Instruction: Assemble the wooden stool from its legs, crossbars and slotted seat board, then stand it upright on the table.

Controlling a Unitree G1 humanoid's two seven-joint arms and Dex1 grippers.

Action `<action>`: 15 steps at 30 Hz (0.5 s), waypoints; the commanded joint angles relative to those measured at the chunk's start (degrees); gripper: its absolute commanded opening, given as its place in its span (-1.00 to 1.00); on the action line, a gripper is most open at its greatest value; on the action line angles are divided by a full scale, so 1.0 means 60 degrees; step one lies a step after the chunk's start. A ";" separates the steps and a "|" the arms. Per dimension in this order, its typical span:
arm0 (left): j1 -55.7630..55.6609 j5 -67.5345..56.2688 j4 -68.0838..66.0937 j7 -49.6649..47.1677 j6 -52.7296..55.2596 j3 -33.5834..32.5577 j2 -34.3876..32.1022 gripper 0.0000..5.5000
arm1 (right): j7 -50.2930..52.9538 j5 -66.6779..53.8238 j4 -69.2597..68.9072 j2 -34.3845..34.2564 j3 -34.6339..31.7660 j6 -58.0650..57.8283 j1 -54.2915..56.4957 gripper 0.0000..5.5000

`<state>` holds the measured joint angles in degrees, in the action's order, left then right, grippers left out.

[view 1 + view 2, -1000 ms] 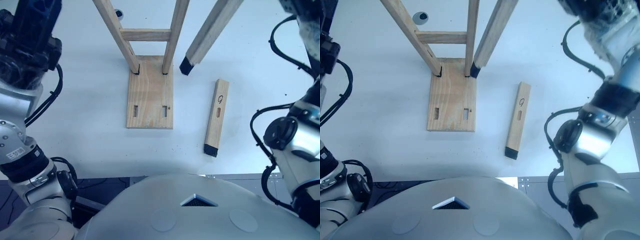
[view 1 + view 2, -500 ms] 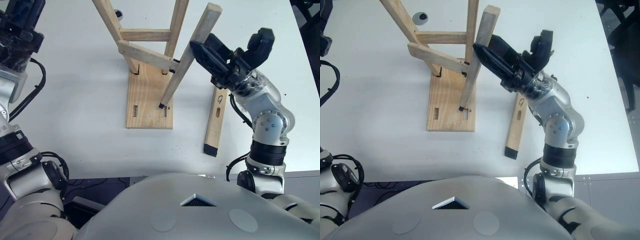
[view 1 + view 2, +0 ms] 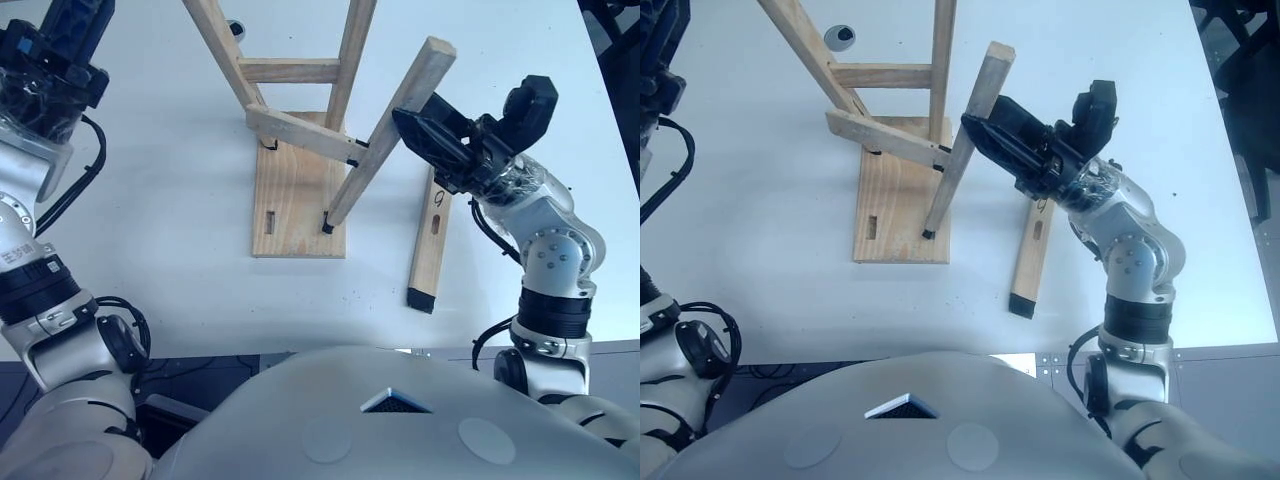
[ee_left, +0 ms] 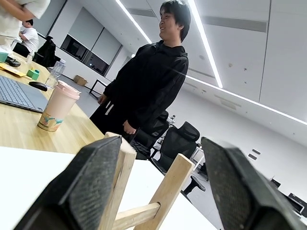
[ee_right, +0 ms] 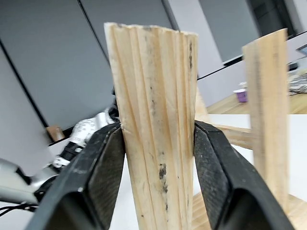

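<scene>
Right gripper (image 3: 408, 122) clenched on the third leg (image 3: 368, 165), pads pinching it just below its top end; wrist view confirms wood squeezed between both pads

Change: a second ago the leg's black foot hung by the seat board's (image 3: 296, 232) far right corner, short of any free slot. Half a second ago it had swung down to the near right slot (image 3: 328, 224), and now the foot sits at that slot, touching the board. Whether the tenon is fully in, can't tell. The leg leans further to the robot's right than half a second ago. Judgement: insertion has started but isn't finished; the leg needs righting and pressing home

Orientation: long axis runs diagonally, foot down at the slot, top tipped to the robot's right. Its attached crossbar (image 3: 300, 133) sticks out to the robot's left, free end just beside the base of the left standing leg (image 3: 226, 62), not visibly joined

Near left slot (image 3: 270, 221) unfilled. Fourth leg (image 3: 432, 238) lies flat on the table (image 3: 150, 220), right of the board

Left gripper (image 4: 160, 143) released, pads spread wide, holding nothing, off to the left of the assembly
</scene>
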<state>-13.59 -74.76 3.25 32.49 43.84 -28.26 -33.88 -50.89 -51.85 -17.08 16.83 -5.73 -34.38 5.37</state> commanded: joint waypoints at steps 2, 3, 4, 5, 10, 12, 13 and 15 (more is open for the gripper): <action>0.0262 0.0234 0.0179 -0.0085 -0.0041 -0.0128 0.0190 0.10 | 0.0103 0.0108 -0.0155 0.0242 0.0143 -0.0126 -0.0106 -0.25; 0.0300 0.0271 0.0189 -0.0073 -0.0041 -0.0125 0.0224 0.10 | 0.0081 0.0236 -0.0108 0.0248 0.0198 -0.0072 -0.0117 -0.25; 0.0303 0.0273 0.0212 -0.0091 -0.0025 -0.0116 0.0253 0.10 | 0.0076 0.0281 -0.0050 0.0253 0.0206 -0.0060 -0.0109 -0.25; 0.0298 0.0288 0.0215 -0.0083 -0.0020 -0.0094 0.0282 0.10 | 0.0064 0.0309 0.0000 0.0250 0.0206 -0.0027 -0.0127 -0.25; 0.0231 0.0357 0.0108 -0.0003 0.0025 -0.0053 0.0345 0.10 | 0.0152 0.0071 0.0014 0.0050 0.0204 -0.0010 0.0056 -0.25; 0.0167 0.0381 0.0055 0.0017 0.0051 -0.0061 0.0356 0.10 | 0.0162 0.0102 0.0057 0.0029 0.0241 0.0031 0.0123 -0.25; 0.0128 0.0395 0.0029 0.0013 0.0049 -0.0052 0.0371 0.10 | 0.0229 0.0007 0.0115 -0.0046 0.0145 0.0072 0.0189 -0.25; 0.0104 0.0411 0.0026 0.0004 0.0037 -0.0017 0.0433 0.10 | 0.0313 -0.0184 0.0214 -0.0106 -0.0008 0.0068 0.0318 -0.25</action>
<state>-12.05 -72.87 3.48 32.58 43.63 -28.52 -31.46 -49.60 -52.06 -16.23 16.29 -4.84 -34.12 5.62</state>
